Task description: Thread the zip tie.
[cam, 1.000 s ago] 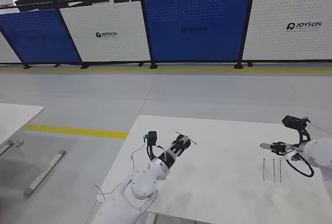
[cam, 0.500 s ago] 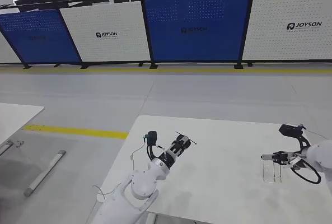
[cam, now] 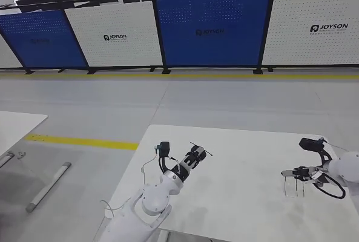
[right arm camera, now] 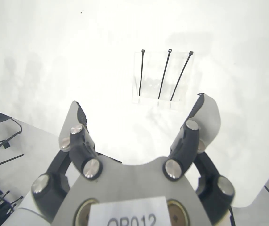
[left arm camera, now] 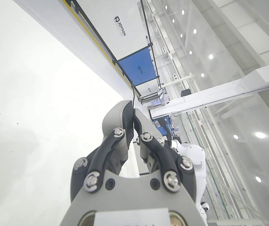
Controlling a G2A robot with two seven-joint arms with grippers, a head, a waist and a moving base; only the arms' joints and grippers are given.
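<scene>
Table (cam: 240, 178), left claw (left arm camera: 132, 110) seemingly gripping zip tie (left arm camera: 133, 92)

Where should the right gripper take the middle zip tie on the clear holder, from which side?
Likely the strap near its head end, from above, jaws either side of it. The middle zip tie lies on the clear holder, and the other two ties fan away from it toward the heads, leaving most room there. The right gripper is open.

Grey floor (cam: 167, 103) with a yellow line (cam: 82, 142). Blue and white pegboard partitions (cam: 212, 30) at back. White worktable (cam: 240, 181), second white table (cam: 9, 130) far left. Round ceiling lights (left arm camera: 211, 56) on.
</scene>
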